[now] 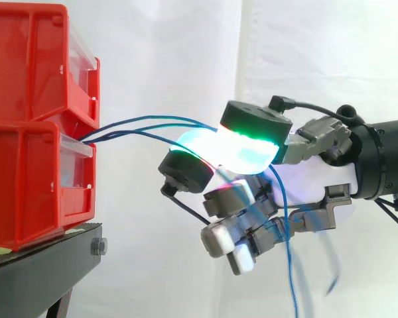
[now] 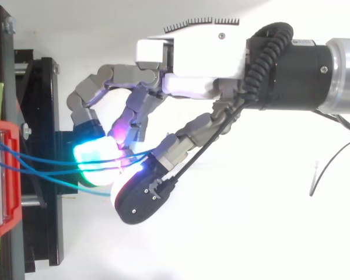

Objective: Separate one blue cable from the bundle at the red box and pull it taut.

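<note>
Thin blue cables [image 1: 142,126] run out from between the stacked red bins [image 1: 36,119] toward the right, seen from above as several strands [image 2: 44,163] leaving the bin edge [image 2: 1,175]. My hand [image 1: 252,149] reaches in from the right, its glowing cyan-green pads [image 2: 99,163] pressed together on the cables about a hand's width from the bins. Behind the pinch, the blue cables drop loosely downward [image 1: 290,265]. I cannot tell how many strands lie inside the pinch. The remaining fingers curl below the pinch.
The red bins sit on a black stand [image 1: 50,255] at the left, with a bolt [image 1: 98,246] at its edge. A white curtain lies behind. The arm's black and silver wrist [image 2: 315,73] fills the upper right.
</note>
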